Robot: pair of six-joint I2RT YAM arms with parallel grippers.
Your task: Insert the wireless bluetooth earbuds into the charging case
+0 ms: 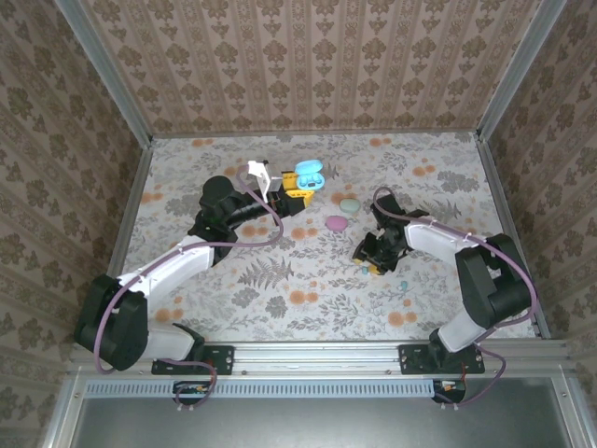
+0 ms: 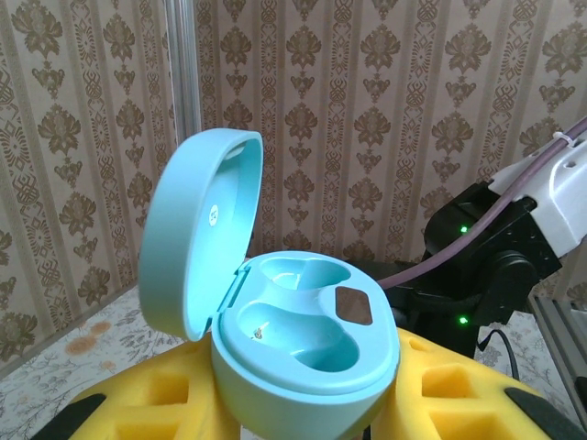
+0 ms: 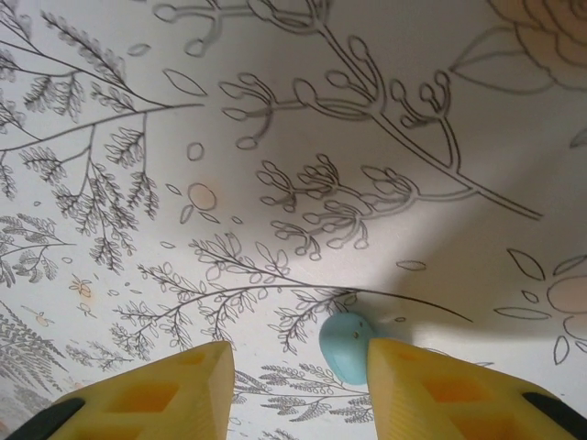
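We log the left gripper (image 2: pixel 301 417) clamped on the open light-blue egg-shaped plastic charging case (image 2: pixel 307 344), lid up, both wells empty: nothing inserted yet. The right gripper (image 3: pixel 298 367) sits low over the flowered table (image 3: pixel 413 110), yellow fingers (image 3: pixel 156 394) apart, a pea-sized light-blue plastic earbud (image 3: pixel 346 346) between them, just beside one (not pinched). Count: three cases, adding a closed mint pebble case (image 1: pixel 350 205) and a closed pink pebble case (image 1: pixel 337 222); two earbuds.

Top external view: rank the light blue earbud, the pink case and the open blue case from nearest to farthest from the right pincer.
1. light blue earbud: at the fingertips of the right pincer.
2. pink case: up and left of it, mid-table.
3. open blue case: farthest, toward the back, held in the left pincer.
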